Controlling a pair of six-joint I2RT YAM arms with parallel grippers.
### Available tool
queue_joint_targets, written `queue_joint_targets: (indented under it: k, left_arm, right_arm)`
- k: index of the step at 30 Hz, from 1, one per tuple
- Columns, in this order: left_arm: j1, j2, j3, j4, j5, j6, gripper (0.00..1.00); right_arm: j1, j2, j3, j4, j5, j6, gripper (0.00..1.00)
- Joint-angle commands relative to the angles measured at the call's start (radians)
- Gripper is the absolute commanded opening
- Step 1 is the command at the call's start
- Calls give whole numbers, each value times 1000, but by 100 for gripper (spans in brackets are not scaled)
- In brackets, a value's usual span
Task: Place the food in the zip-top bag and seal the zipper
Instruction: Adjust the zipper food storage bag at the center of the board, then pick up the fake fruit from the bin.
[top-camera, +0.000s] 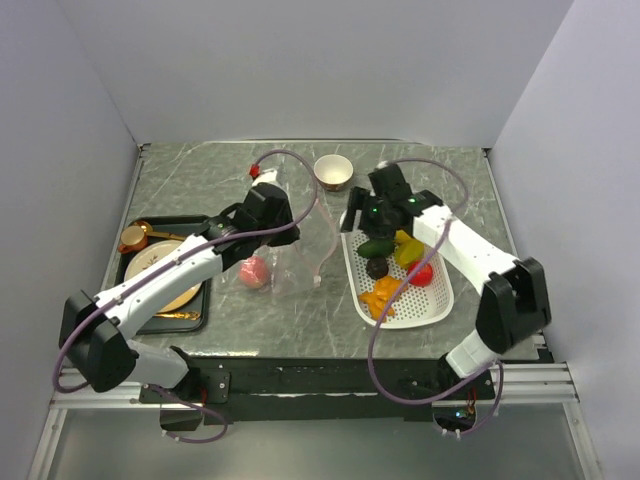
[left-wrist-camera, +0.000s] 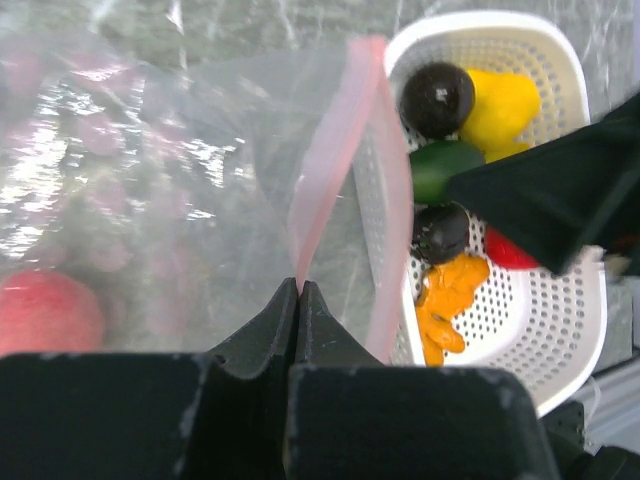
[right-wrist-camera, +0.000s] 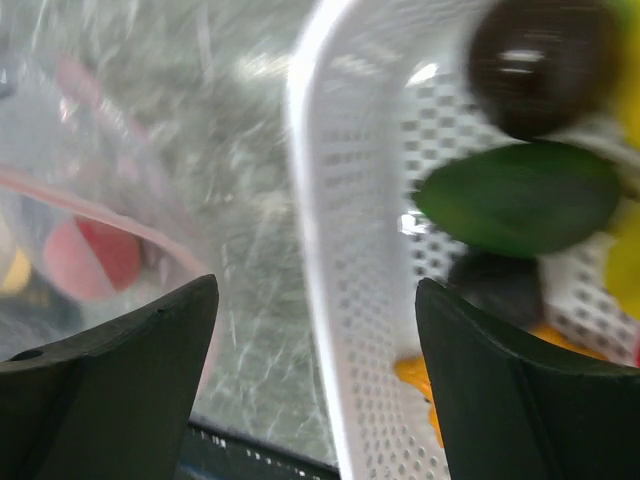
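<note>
Top external view had a black tray (top-camera: 170, 222) of gold dishes at the far left of the surface (top-camera: 280, 325), with the bag (top-camera: 300, 250) lying just right of it near the middle. One piece of food (top-camera: 254, 271), reddish-pink, sat inside the bag at its left end. Left wrist view showed the left tool (left-wrist-camera: 298, 295) clenched on the zipper (left-wrist-camera: 335, 170), the two pink lips parted and the mouth facing the basket (top-camera: 440, 300). The film looked thin, limp, light and slick, so I judged it would sag or slip if gripped anywhere but that stiffer strip. Right wrist view showed the right tool (right-wrist-camera: 315, 290) released, jaws spread wide with nothing between them, above the basket's left rim. Inside lay a green piece (top-camera: 377, 247), a dark brown piece (top-camera: 376, 267), an orange piece (top-camera: 381, 295), a yellow piece (top-camera: 408, 248) and a red piece (top-camera: 421, 273). They seemed light, hard and smooth, likely to roll, and best pinched across the middle.
</note>
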Motion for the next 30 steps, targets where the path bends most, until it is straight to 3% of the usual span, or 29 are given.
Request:
queue_joint_targets:
  k: [1, 3, 5, 9, 13, 23, 30]
  left_arm:
    - [1, 26, 18, 84, 107, 43, 1]
    - [3, 29, 11, 101, 123, 45, 1]
    - [1, 27, 8, 102, 141, 51, 1]
    - [1, 23, -2, 95, 131, 57, 1]
    - [3, 27, -2, 95, 131, 59, 1]
    - [1, 27, 6, 55, 128, 69, 1]
    - [1, 13, 3, 58, 134, 76, 1]
  right_arm:
    - [-55, -124, -69, -45, 200, 113, 87]
    - [-86, -141, -133, -25, 167, 136, 88]
    - [-86, -175, -186, 24, 121, 101, 98]
    - [-88, -252, -328, 169, 24, 120, 100]
    - [-89, -200, -312, 141, 48, 87, 100]
    - [-92, -54, -243, 102, 81, 56, 87]
    - [-92, -17, -246, 93, 117, 39, 86]
